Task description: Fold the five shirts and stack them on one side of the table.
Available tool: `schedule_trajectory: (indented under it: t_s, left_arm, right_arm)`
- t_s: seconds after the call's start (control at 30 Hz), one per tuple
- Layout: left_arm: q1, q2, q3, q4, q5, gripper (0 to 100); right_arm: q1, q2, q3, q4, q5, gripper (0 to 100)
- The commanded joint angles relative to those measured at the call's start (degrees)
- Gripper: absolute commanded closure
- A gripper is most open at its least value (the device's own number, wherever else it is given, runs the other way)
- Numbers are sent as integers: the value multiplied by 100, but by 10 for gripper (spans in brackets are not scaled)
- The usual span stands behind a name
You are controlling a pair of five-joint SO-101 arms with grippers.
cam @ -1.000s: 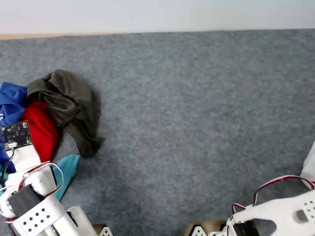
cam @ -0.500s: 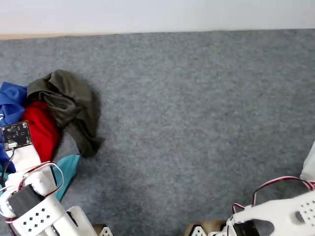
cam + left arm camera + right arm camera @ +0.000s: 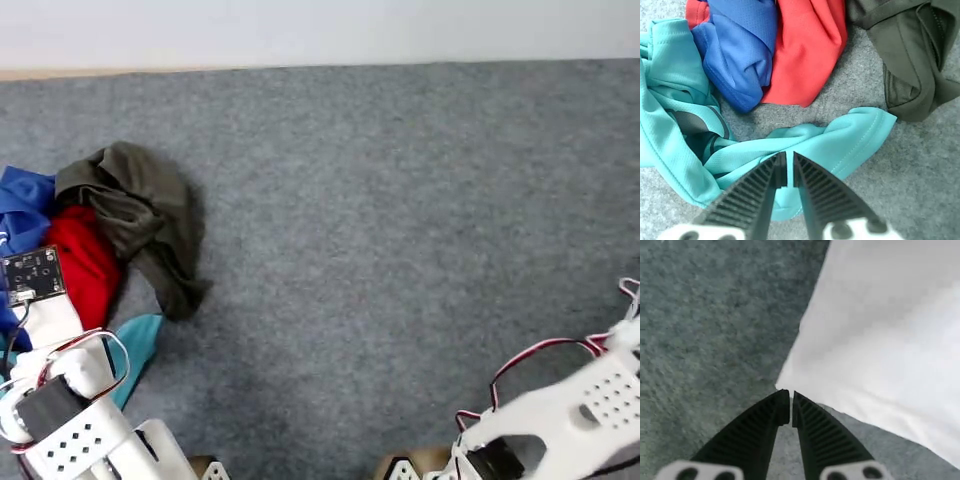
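A grey, felt-like table (image 3: 400,200) runs up to a pale wall (image 3: 320,30) along the top of the high view. We count five shirts. Four lie bunched at the left edge of that view. One olive shirt (image 3: 140,200) is nearest the middle, with one red shirt (image 3: 80,255) touching it. One blue shirt (image 3: 22,205) sits at the very edge, and one teal shirt (image 3: 140,340) lies below them. The fifth, one white shirt (image 3: 890,330), lies flat by the right arm (image 3: 570,420) at lower right. The left arm (image 3: 70,430) sits at lower left.

The left gripper (image 3: 788,156) hangs over the teal shirt, its fingers pressed almost together with nothing between them. The right gripper (image 3: 790,392) is shut on the white shirt's corner.
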Motion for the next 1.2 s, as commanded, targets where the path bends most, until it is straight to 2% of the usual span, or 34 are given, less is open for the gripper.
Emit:
schedule_trajectory:
  t_s: [0.0,0.2,0.4,0.93,1.17]
  left_arm:
    - [9,-62,-40,-88,-18,967]
    - [9,-62,-31,-88,-18,967]
    - [9,-62,-22,-97,-18,967]
    - [0,-62,-40,-79,-18,967]
    - [18,-62,-479,-97,-18,964]
  right_arm:
    - [-22,330,-141,-321,-132,988]
    - [224,1068,-167,-760,-88,988]
    - [189,1200,-185,-611,-88,988]
    - [-312,-1138,-193,374,-149,988]
    - [-532,-2668,800,374,-422,988]
